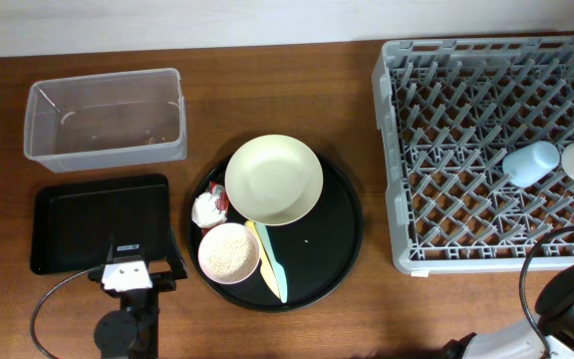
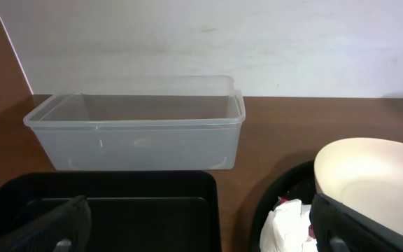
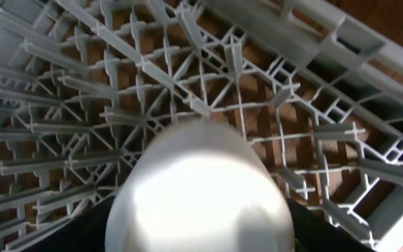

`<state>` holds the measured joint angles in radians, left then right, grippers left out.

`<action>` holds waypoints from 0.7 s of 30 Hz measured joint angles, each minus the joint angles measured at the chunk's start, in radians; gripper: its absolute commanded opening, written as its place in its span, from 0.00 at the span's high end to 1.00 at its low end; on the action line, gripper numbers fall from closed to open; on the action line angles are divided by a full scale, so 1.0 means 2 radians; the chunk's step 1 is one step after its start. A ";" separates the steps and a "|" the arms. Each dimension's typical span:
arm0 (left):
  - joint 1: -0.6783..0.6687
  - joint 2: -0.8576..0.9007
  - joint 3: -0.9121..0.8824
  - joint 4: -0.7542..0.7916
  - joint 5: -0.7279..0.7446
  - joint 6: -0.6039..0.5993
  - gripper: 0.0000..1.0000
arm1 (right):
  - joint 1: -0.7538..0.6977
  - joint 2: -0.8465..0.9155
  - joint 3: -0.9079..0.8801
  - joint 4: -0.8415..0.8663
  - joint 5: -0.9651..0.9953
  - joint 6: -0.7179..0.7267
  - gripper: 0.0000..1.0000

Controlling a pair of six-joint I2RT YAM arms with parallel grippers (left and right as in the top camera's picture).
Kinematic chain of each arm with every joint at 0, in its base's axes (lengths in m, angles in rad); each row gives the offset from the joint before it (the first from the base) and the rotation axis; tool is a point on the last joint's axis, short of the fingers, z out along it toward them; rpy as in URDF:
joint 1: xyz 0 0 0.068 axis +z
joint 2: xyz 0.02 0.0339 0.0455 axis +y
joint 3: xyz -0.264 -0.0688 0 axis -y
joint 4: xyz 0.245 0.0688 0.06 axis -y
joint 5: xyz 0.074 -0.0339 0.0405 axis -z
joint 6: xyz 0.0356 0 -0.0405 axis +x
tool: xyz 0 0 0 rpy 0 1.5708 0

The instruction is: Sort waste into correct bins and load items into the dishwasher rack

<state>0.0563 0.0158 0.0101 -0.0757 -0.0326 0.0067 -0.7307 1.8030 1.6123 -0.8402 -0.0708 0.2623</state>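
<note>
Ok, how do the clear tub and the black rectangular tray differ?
The clear tub is see-through with tall walls; the black rectangular tray is opaque and shallow. The tub sits farther from the robot, the tray nearer, just in front of it. Both are rectangular, similar in footprint, and lie left of the round black tray.

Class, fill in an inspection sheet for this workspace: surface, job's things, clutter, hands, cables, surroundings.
Surface: brown wooden table.
Job's things: light blue cup lies in the grey rack; plate, bowl of rice, wrapper and utensils sit on the round black tray; clear tub and black rectangular tray stand left of it.
Clutter: nothing seen.
Hands: left hand open over the black rectangular tray; right hand part open around the white cup above the rack.
Cables: black cables loop beside the arms.
Surroundings: white wall behind.
</note>
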 measured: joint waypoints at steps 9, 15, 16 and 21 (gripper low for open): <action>0.000 0.000 0.000 0.000 0.000 0.000 0.01 | 0.000 0.018 0.000 0.008 0.012 0.000 0.28; 0.000 0.000 0.000 0.000 0.000 0.000 0.01 | 0.000 0.026 0.000 0.010 0.006 0.000 0.22; 0.000 0.000 0.000 0.000 0.000 0.000 0.01 | 0.000 0.026 0.000 0.010 0.003 -0.001 0.22; 0.000 0.000 0.000 0.000 0.000 0.000 0.01 | -0.001 0.026 0.012 -0.004 -0.025 -0.013 0.11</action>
<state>0.0563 0.0158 0.0101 -0.0757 -0.0326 0.0067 -0.7326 1.8542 1.6363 -0.8486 -0.1200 0.2367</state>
